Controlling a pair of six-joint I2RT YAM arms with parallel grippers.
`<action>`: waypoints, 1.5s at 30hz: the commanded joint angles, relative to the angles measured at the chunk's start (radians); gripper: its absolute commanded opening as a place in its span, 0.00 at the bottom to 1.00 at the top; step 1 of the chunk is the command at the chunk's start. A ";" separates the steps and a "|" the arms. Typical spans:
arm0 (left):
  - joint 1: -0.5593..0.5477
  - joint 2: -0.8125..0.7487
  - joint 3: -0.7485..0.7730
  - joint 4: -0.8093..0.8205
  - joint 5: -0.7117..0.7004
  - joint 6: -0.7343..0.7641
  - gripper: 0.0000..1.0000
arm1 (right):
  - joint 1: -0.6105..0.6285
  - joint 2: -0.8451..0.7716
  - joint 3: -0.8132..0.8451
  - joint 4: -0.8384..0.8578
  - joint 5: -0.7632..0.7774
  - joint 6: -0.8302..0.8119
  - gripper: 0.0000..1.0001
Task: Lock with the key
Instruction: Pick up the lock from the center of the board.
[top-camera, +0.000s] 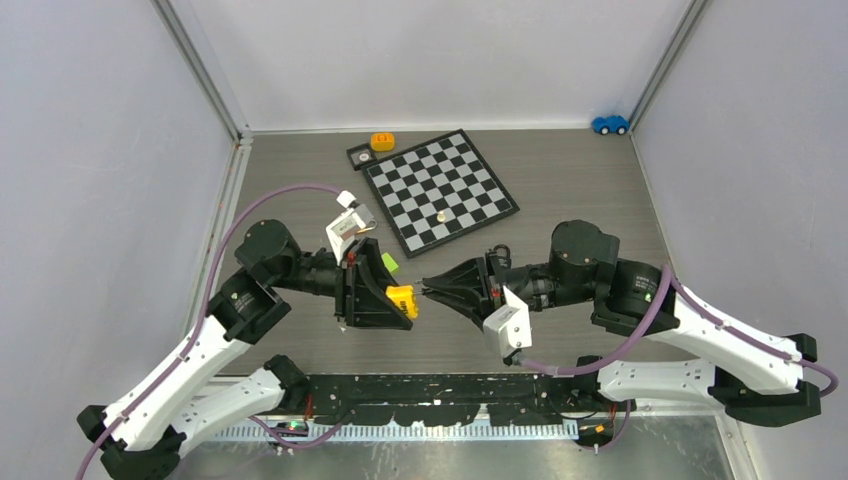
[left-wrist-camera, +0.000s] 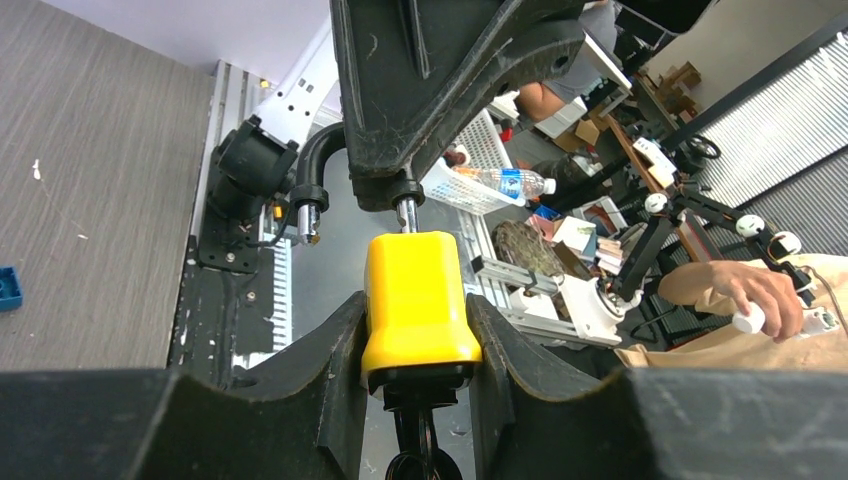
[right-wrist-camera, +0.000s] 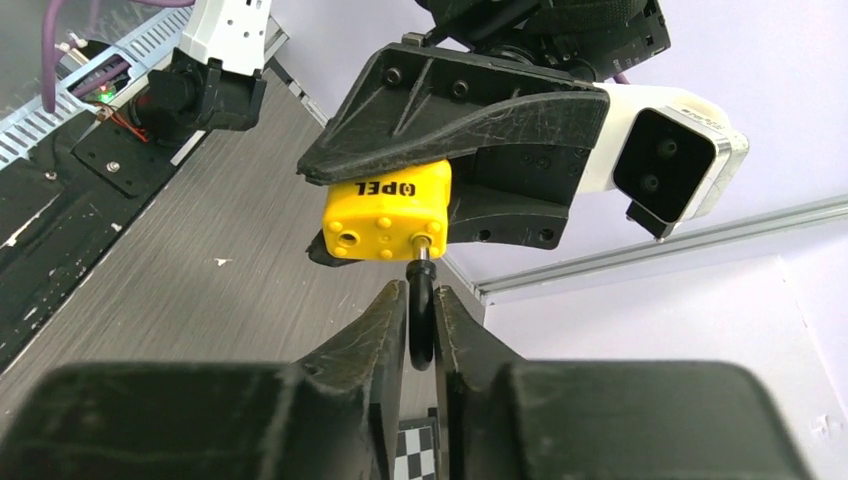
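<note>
Currently the left gripper (left-wrist-camera: 415, 335) is clamping the yellow padlock (right-wrist-camera: 388, 208) by its body, above the table (top-camera: 560, 190). The right gripper (right-wrist-camera: 420, 305) is pinching the shackle (right-wrist-camera: 421, 290) by its black bend, with one silvery end sitting in the padlock's shackle hole, midway between the two arms.

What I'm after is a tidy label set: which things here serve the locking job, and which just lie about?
Job: yellow padlock held in the left gripper; key in its keyhole, its shackle pinched by the right gripper.
Lying about: chessboard, blue toy car, orange block, green piece.
</note>
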 joint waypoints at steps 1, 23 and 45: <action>-0.001 -0.017 0.017 0.121 0.028 -0.016 0.00 | 0.008 0.014 0.073 -0.102 -0.031 0.007 0.16; -0.001 -0.075 0.106 -0.163 -0.206 0.275 0.00 | 0.013 0.146 0.242 0.015 0.108 1.314 0.00; -0.001 -0.144 -0.003 0.198 -0.358 0.117 0.99 | 0.013 0.027 -0.020 0.423 0.287 1.521 0.00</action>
